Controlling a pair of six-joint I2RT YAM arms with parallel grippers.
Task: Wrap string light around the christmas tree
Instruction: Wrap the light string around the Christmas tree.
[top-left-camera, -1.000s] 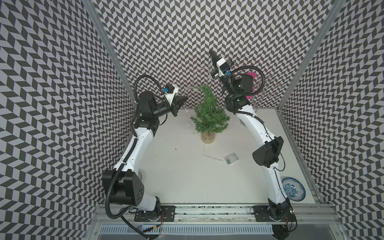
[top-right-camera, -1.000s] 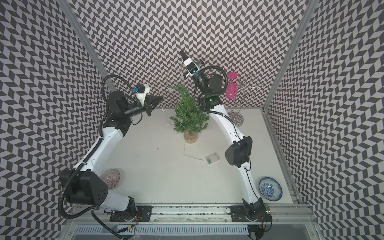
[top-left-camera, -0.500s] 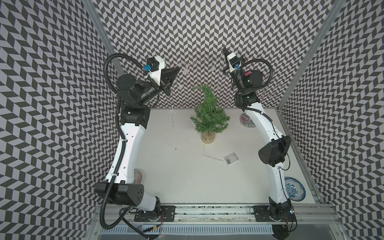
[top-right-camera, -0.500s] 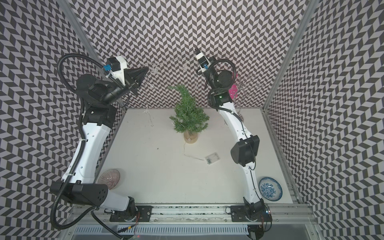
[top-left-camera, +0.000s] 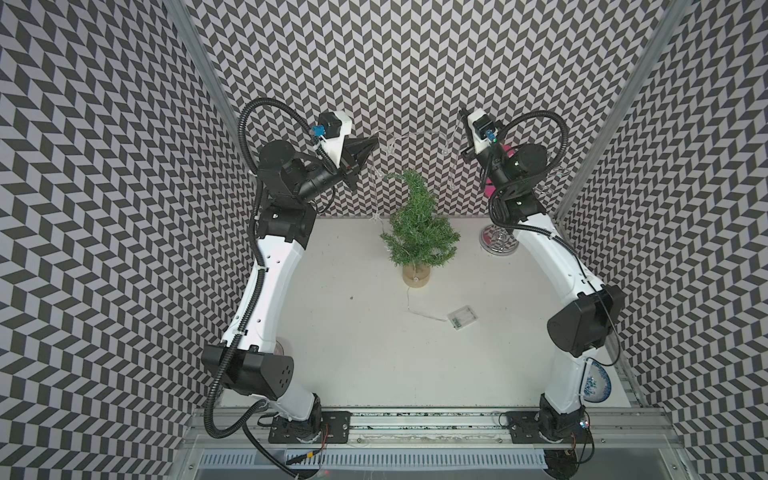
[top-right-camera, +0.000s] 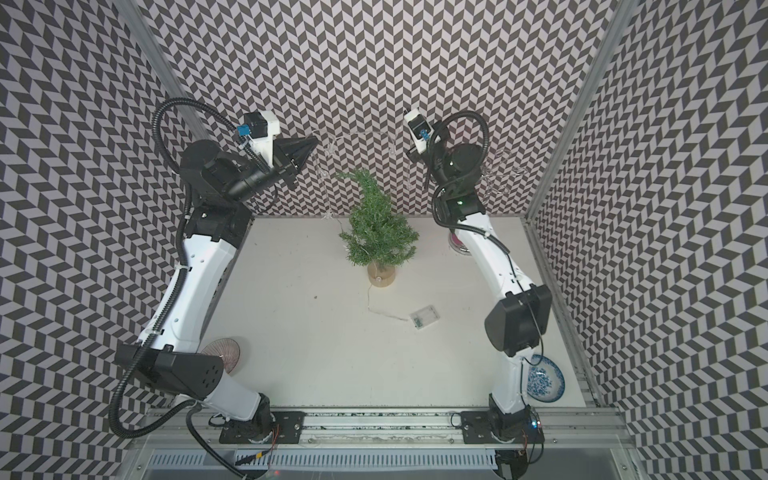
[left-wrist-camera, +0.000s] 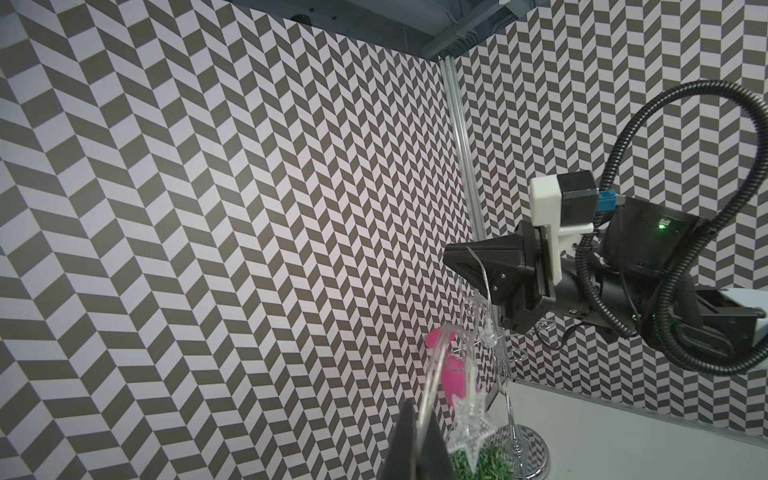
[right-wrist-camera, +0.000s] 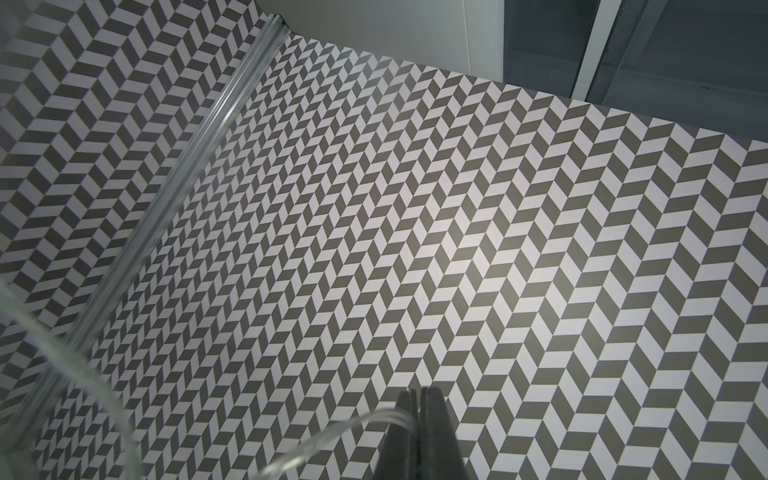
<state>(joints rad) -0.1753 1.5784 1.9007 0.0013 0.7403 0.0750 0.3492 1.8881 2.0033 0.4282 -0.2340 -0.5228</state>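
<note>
**Snags, slips and tipping: what may go wrong**

Left wrist view: the left gripper is clamped on the string light, and the clear wire rises from between its fingers. A star hangs just above the green of the christmas tree. Opposite, the right gripper also pinches the wire, and a stretch with a bulb hangs down from it. This stretch is near the chrome rack and its pink glass. I think it could hook the rack if the right arm swings to the far right.

Right wrist view: only the wall and the closed fingers show, with wire leaving between them. The pale blurred band at one edge is too close to the lens to name.

In both top views the wire spans between the two grippers, high above the curled tip of the tree, and slack hangs on both sides. The battery box lies on the table, near and right of the tree, and wire joins it to the tan base.

- A hard pull could tip the light tree or drag the box.
- The star may catch on the tip.
- The thin wire may slide out of the jaws.

The wire almost disappears against the pattern, so I cannot count the turns on the tree. The right gripper's tip is hard to make out beside its camera.
</note>
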